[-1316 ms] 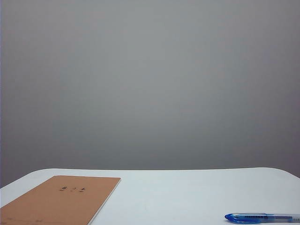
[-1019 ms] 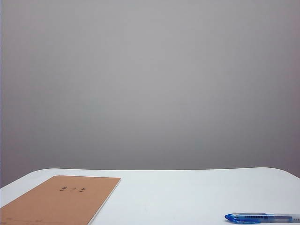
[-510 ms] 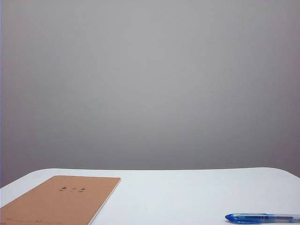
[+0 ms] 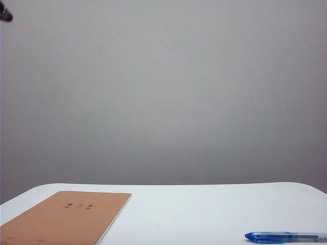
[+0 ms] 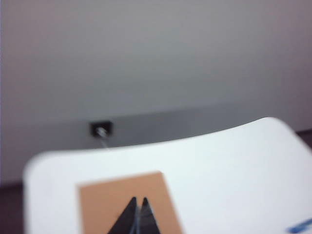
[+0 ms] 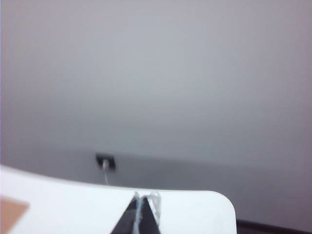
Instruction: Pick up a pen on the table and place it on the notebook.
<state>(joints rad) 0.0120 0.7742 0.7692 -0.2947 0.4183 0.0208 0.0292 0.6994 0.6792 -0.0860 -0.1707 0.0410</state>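
Observation:
The tan notebook lies flat at the front left of the white table. The blue pen lies at the front right, tip pointing left, well apart from the notebook. In the left wrist view my left gripper is shut and empty, its tips seen in front of the notebook, with a blurred bit of the pen at the frame's edge. My right gripper is shut and empty over the table, with a corner of the notebook in sight.
A dark part of an arm pokes into the upper left corner of the exterior view. A plain grey wall stands behind the table, with a wall socket and cable low on it. The table's far edge is rounded.
A dark part of an arm has come into the exterior view's upper left corner. The pen and the notebook lie where they were.

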